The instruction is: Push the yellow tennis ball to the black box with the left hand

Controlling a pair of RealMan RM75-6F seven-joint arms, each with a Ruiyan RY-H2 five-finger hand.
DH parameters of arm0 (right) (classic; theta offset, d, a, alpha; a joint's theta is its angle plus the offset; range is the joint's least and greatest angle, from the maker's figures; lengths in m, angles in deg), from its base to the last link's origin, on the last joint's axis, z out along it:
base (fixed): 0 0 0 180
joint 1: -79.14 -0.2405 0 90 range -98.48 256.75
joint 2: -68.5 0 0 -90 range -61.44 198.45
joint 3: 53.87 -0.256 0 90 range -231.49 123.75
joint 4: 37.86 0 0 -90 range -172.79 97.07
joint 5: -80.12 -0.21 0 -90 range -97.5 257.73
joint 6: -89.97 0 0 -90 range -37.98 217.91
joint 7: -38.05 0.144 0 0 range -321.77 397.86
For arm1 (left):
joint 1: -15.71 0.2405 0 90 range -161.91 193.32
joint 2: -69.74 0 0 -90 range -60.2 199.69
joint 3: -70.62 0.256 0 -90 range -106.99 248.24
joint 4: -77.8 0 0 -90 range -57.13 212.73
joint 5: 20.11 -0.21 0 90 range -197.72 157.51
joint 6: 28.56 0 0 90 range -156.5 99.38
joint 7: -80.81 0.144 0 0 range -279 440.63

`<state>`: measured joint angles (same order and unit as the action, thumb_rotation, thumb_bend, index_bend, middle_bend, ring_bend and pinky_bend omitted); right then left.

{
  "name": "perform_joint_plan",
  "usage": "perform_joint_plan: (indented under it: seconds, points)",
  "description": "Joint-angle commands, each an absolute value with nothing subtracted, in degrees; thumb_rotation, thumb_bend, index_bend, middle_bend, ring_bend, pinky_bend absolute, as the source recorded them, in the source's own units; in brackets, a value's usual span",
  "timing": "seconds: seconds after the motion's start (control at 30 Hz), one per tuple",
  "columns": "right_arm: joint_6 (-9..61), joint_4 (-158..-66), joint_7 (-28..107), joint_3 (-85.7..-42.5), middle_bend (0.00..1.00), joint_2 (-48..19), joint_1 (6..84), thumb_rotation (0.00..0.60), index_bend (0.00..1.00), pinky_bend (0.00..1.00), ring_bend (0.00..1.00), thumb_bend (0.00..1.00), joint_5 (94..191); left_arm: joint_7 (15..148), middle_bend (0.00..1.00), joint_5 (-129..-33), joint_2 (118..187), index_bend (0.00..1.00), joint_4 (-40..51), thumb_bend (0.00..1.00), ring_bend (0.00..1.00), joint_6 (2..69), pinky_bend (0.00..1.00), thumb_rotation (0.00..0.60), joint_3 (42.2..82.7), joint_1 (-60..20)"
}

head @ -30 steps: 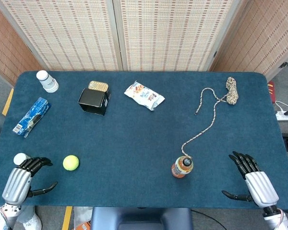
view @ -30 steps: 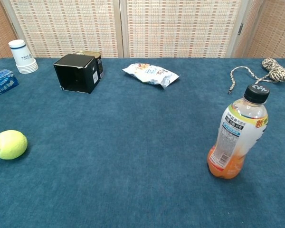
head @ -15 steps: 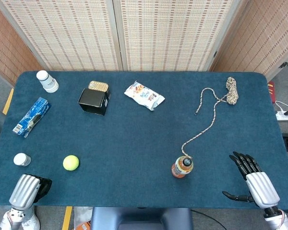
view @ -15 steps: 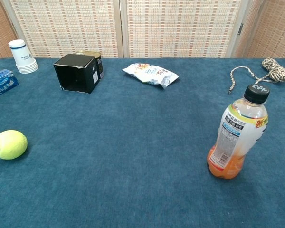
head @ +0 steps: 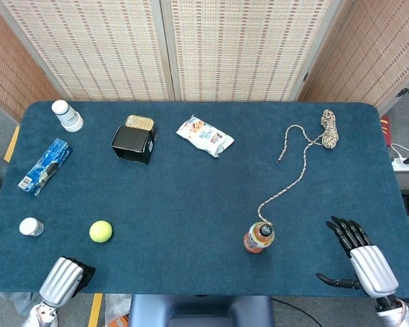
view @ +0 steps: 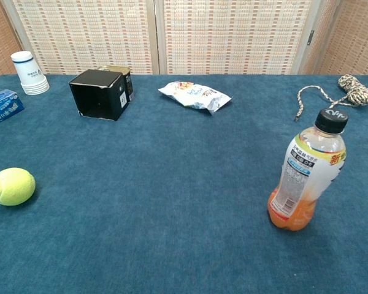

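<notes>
The yellow tennis ball (head: 101,231) lies on the blue table near the front left, also low at the left edge of the chest view (view: 12,186). The black box (head: 133,144) stands further back, its open side facing the front left; the chest view shows the box (view: 99,94) too. My left hand (head: 67,279) sits at the table's front edge, just short of the ball and slightly left of it, not touching it. Its dark fingers are mostly hidden under the silver back. My right hand (head: 365,262) hovers at the front right with fingers spread, holding nothing.
A small white jar (head: 31,227) sits left of the ball. A blue packet (head: 45,165) and stacked white cups (head: 67,115) are at the far left, a tin (head: 140,122) behind the box. A snack bag (head: 204,135), rope (head: 307,146) and orange bottle (head: 259,237) lie to the right.
My left hand has drawn back from beside the white jar to the table's front edge and shifted right, ending below the ball. The ball and right hand have not moved.
</notes>
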<state>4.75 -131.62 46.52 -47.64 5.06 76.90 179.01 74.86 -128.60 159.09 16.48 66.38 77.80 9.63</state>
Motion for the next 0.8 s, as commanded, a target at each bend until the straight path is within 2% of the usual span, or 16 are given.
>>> perform_joint_plan:
  seconds: [0.03, 0.3, 0.8]
  points:
    - [4.7, -131.6, 46.6, -47.6, 0.00, 5.1, 76.9, 0.534, 0.00, 0.00, 0.00, 0.00, 179.1, 72.9, 1.00, -129.0, 165.0, 1.00, 24.7, 0.69, 1.00, 65.6, 1.00, 0.600, 76.6, 7.2]
    - [5.0, -131.4, 47.2, -47.6, 0.00, 5.2, 76.7, 0.534, 0.00, 0.00, 0.00, 0.00, 178.9, 69.1, 1.00, -126.8, 169.2, 1.00, 31.8, 0.69, 1.00, 61.6, 1.00, 0.600, 77.0, 5.0]
    - [5.6, -132.1, 45.3, -47.6, 0.00, 4.9, 76.6, 0.534, 0.00, 0.00, 0.00, 0.00, 178.6, 64.0, 1.00, -123.5, 172.6, 1.00, 39.1, 0.68, 1.00, 60.0, 1.00, 0.600, 76.6, 2.6]
